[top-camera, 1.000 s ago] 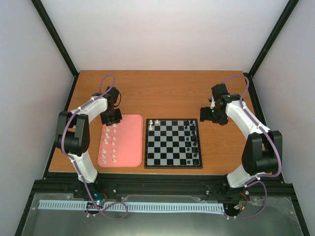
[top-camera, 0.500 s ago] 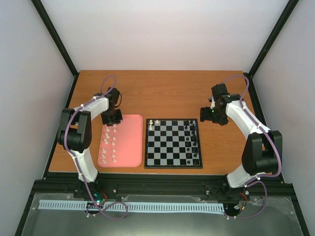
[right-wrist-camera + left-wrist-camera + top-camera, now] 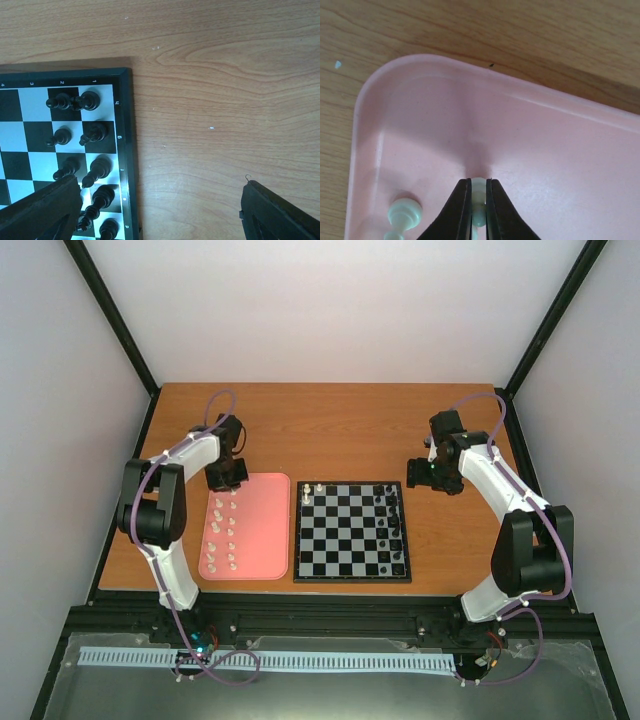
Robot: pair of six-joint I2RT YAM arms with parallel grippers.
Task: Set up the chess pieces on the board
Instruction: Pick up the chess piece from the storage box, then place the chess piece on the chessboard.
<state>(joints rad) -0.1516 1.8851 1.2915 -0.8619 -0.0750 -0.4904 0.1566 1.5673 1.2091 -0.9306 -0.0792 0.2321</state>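
A: Left wrist: left gripper [image 3: 478, 184], jaws apart a second before, had clamped on a cream chess piece [image 3: 478, 191] at the tray's [image 3: 545, 150] far-left corner.
B: Pick likely secured; the board [image 3: 350, 532] waited. Right gripper [image 3: 160, 210] gaped.

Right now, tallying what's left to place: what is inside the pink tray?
Two columns of white chess pieces stand inside the pink tray. At its far left corner the left hand is shut on one piece; from above it hides that corner.
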